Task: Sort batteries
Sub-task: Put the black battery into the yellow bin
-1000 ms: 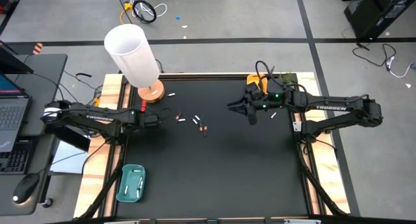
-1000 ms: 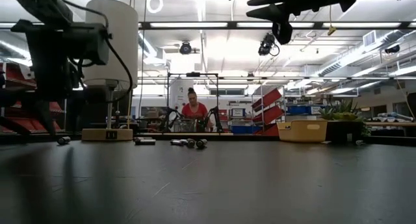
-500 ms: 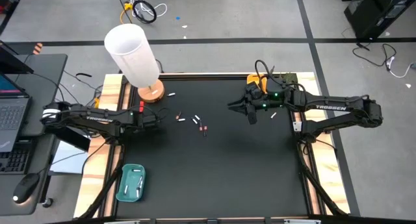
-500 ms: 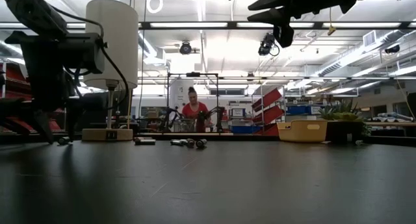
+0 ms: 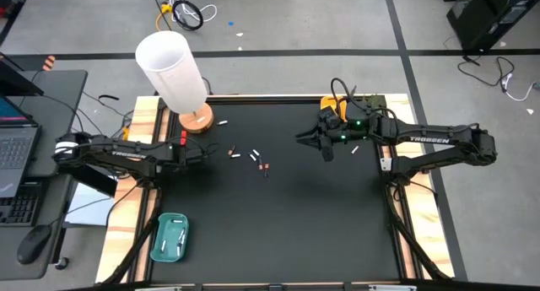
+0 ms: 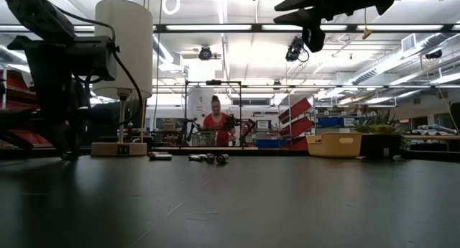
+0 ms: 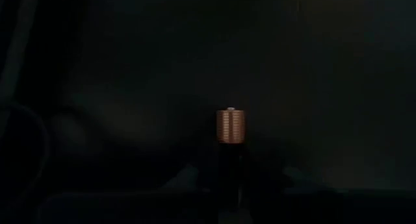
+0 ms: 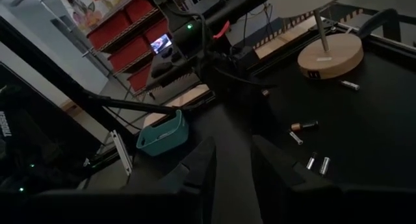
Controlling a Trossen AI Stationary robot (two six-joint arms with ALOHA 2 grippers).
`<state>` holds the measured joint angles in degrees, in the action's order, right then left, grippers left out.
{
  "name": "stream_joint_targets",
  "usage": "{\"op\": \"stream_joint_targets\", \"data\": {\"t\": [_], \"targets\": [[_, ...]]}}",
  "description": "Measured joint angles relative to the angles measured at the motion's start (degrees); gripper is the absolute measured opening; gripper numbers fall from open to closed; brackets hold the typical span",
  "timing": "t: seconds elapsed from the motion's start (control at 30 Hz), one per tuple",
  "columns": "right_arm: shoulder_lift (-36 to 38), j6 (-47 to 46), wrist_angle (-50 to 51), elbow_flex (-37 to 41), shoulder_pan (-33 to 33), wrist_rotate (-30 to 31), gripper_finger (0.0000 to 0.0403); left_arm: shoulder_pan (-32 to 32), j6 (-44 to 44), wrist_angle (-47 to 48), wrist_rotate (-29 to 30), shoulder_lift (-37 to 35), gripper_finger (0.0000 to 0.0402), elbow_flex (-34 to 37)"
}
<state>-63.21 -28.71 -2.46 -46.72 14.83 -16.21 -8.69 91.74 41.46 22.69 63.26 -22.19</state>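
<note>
Nearest, the teal tray (image 5: 157, 240) holds a couple of white batteries (image 5: 180, 234), so sorting looks barely begun. The left hand (image 5: 201, 154) is low on the table (image 5: 295, 223) over a copper-ended battery (image 7: 231, 125); I cannot tell whether it grips it. Mid-table, several loose batteries (image 5: 253, 157) await sorting. The right hand (image 5: 312, 144) hangs raised, fingers spread and empty. One battery (image 5: 224, 122) lies by the lamp (image 5: 196, 120), and the yellow tray (image 5: 331, 105) stands farthest.
</note>
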Motion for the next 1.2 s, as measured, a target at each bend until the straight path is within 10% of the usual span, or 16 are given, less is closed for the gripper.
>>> {"op": "stream_joint_targets", "data": {"t": [0.43, 1.2], "targets": [[0.0, 1.0, 1.6, 0.0, 0.0, -0.5, 0.0084, 0.0, -9.2, -5.8, 2.3, 0.1, 0.0052, -9.2], [-0.1, 0.1, 3.4, 0.0, 2.5, -8.9, 0.0096, 1.1, -34.4, -78.5, 4.0, 10.2, 0.0052, -12.2]]}}
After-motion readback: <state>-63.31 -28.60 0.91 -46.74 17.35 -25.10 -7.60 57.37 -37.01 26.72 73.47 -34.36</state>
